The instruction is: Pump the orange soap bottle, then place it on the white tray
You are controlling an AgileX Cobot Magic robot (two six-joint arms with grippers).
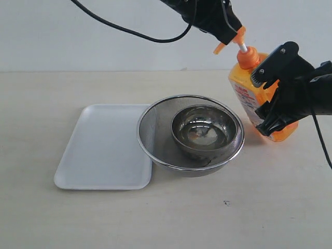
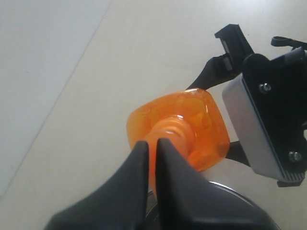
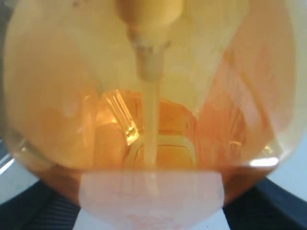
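Note:
The orange soap bottle (image 1: 248, 88) leans over the right side of the table, and my right gripper (image 1: 267, 96) is shut on its flat sides. It fills the right wrist view as a translucent orange body (image 3: 153, 96), with my right gripper (image 3: 153, 206) around it and dark fingers (image 3: 29, 208) at its sides. My left gripper (image 1: 228, 32) comes from above, shut, its tips resting on the orange pump head (image 1: 237, 37) above the white stem. In the left wrist view the left gripper (image 2: 152, 143) sits at the bottle's pump head. The white tray (image 1: 98, 150) lies flat at the left.
A round steel mesh strainer (image 1: 150, 135) holding a metal bowl (image 1: 205, 127) stands between tray and bottle, overlapping the tray's right edge. A black cable (image 1: 129, 31) hangs from the left arm across the back wall.

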